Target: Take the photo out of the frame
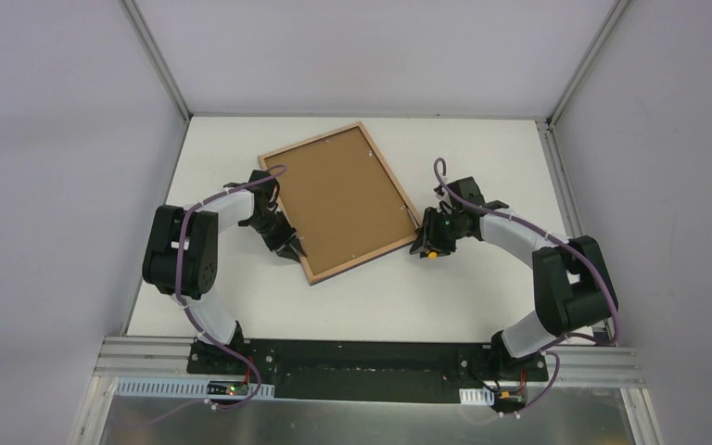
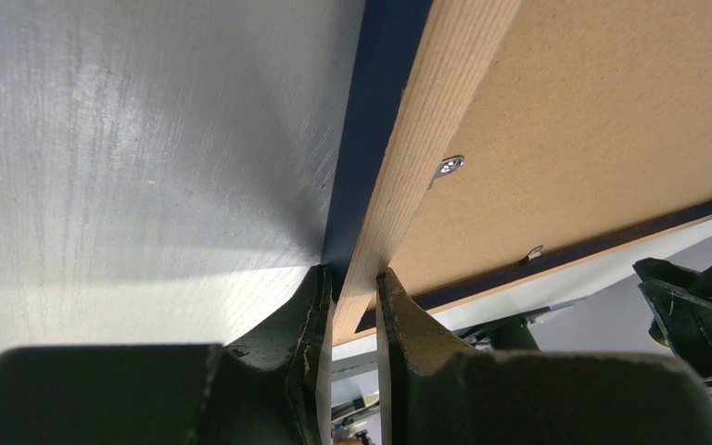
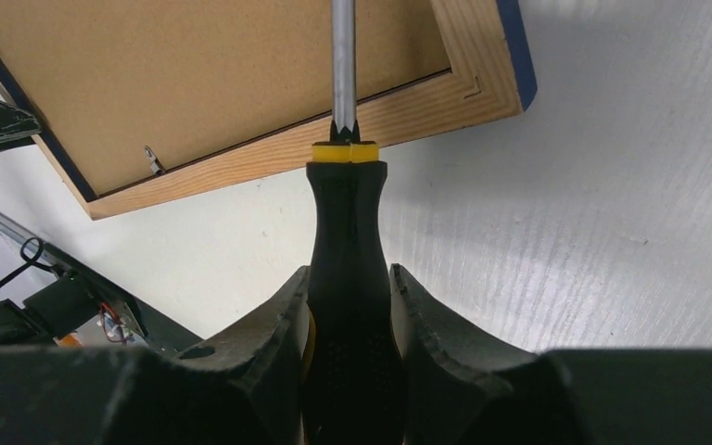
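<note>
One navy-edged wooden picture frame [image 3: 408,116] lies back-up: left gripper [image 2: 352,278] pinches its rim, right gripper [image 3: 348,278] clamps a black-and-yellow screwdriver [image 3: 345,232], shaft over the brown backing board [image 3: 195,74].

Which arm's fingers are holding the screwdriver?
The right arm's fingers grip the black-and-yellow screwdriver, its metal shaft reaching over the frame. The left arm's fingers hold no tool; they pinch the frame's edge.
</note>
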{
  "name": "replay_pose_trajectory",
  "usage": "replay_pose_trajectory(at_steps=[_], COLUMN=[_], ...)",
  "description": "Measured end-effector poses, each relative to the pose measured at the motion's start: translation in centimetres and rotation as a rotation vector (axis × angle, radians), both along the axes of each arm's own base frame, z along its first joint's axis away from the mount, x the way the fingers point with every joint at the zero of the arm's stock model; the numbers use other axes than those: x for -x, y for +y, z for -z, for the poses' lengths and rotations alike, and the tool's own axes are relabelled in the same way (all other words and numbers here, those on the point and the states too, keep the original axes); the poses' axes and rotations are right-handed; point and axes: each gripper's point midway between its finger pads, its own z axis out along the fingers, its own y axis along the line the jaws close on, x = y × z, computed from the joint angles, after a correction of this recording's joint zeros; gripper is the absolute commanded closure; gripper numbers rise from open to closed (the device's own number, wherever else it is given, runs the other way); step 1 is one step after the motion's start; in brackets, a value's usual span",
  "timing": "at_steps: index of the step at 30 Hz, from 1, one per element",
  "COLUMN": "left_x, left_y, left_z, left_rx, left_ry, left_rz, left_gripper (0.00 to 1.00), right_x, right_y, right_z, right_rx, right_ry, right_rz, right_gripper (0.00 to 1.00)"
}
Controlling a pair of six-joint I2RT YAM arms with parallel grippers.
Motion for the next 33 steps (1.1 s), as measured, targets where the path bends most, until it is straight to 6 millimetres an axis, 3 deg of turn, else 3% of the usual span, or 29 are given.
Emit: replay_pose_trajectory(at_steps=[8, 16, 26, 33], left_x=[0.0, 0.0, 0.0, 0.0], left_y=[0.0, 0.0, 0.0, 0.1], left_z=[0.0, 0.0, 0.0, 0.0], left_rx=[-0.001, -0.002, -0.002, -0.002], left_ry=[0.004, 0.004, 0.002, 0.001], left_rz=[0.003, 0.006, 0.010, 0.013], left_gripper=[1.00, 1.00, 1.00, 1.00], right_x=[0.5, 0.1, 0.3, 0.3], right_y=[0.7, 0.1, -0.2, 0.0], right_z=[0.4, -1.1, 0.8, 1.1], right_rx=[0.091, 0.101, 0.090, 0.079], right_ry=[-0.058, -0.122, -0.048, -0.039], right_rz=[-0.066, -0.039, -0.021, -0.027], right_gripper=[1.00, 1.00, 1.00, 1.00])
